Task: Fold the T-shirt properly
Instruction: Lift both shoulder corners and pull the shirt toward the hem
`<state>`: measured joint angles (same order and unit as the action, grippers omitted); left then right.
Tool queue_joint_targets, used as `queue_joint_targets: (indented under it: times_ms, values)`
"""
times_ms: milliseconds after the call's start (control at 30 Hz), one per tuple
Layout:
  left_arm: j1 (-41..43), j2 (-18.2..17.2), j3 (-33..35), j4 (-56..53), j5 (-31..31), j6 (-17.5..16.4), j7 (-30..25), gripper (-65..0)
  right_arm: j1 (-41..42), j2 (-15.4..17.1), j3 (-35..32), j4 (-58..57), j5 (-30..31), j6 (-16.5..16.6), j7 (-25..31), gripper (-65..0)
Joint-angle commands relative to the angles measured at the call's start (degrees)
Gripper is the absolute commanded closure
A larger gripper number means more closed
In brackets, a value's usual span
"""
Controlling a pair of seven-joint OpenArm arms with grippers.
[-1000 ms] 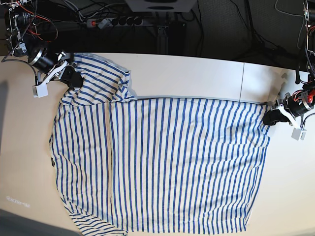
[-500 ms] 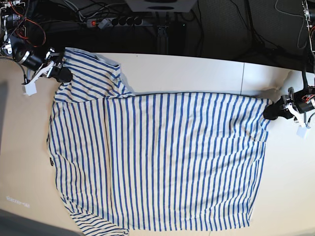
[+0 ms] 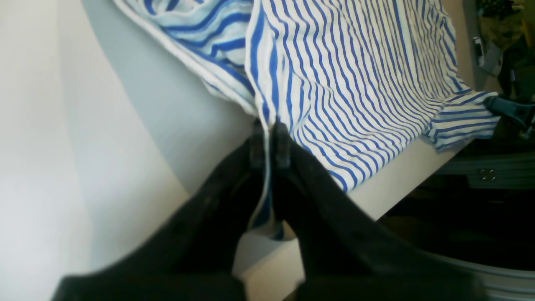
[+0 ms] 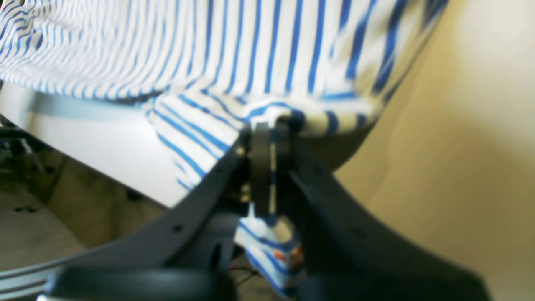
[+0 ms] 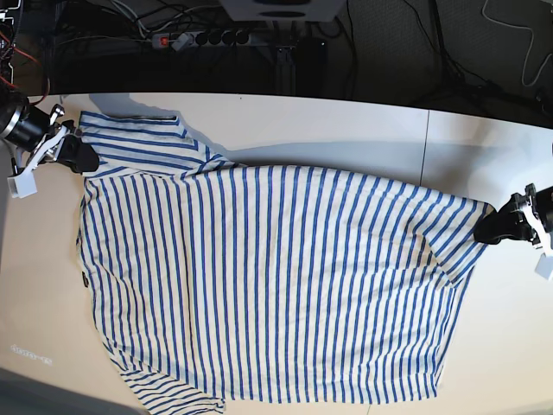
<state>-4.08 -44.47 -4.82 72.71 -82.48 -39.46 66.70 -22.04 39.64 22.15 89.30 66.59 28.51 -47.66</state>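
Between both clamped hands, the T-shirt (image 5: 268, 277), stretched flat.

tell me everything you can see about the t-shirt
The T-shirt is soft-looking white or cream cloth with thin blue stripes all over. Only its near part lies spread on the pale table, short sleeves at the picture's left, a small dark mark at its left edge. The right claw is shut on the far sleeve; the left claw is shut on the opposite far corner, the cloth stretched between them.
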Motion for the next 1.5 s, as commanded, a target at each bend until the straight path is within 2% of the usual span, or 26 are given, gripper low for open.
queue_joint_targets:
  times_ms: [0, 267, 433, 700, 800, 1100, 1300, 1467]
  values:
    - [-1.7, -1.6, -0.6, 0.7, -1.1, -0.5, -0.9, 0.0, 1.4, 2.0, 0.8, 0.8, 1.1, 3.9, 1.1, 0.0]
    - [-4.9, -1.5, -0.6, -0.5, 1.4, -0.5, -2.6, 0.0, 9.3, 6.6, 0.7, 0.6, 0.3, 4.3, 1.1, 0.0]
    - [-8.2, -1.2, -0.5, -4.4, 2.6, -0.5, -4.1, 0.0, 13.0, 8.0, -0.5, -0.3, 0.2, 4.3, 1.1, 0.0]
    - [-13.5, 1.2, 1.5, -9.6, 4.6, -0.5, -5.8, 0.0, 20.7, 8.0, -8.2, -2.6, -3.6, 4.3, 1.6, 0.0]
    - [-15.0, 1.9, 2.3, -11.0, 8.6, -0.5, -8.0, 0.0, 25.6, 8.0, -11.8, -6.2, -3.6, 4.3, 1.6, 0.0]
    - [-15.6, 2.1, 3.4, -12.7, 15.1, -0.5, -14.4, 0.0, 41.4, 7.7, -27.7, -15.2, -7.3, 4.3, 3.1, 0.0]
    - [-15.9, 3.3, 3.4, -13.6, 20.9, -0.5, -19.1, 0.0, 49.3, 5.6, -34.6, -19.8, -9.3, 4.3, 3.3, 0.0]
    - [-16.1, 5.0, 3.4, -15.6, 24.6, -0.5, -24.1, 0.0, 52.4, 3.4, -36.8, -23.0, -12.3, 4.3, 3.3, 0.0]
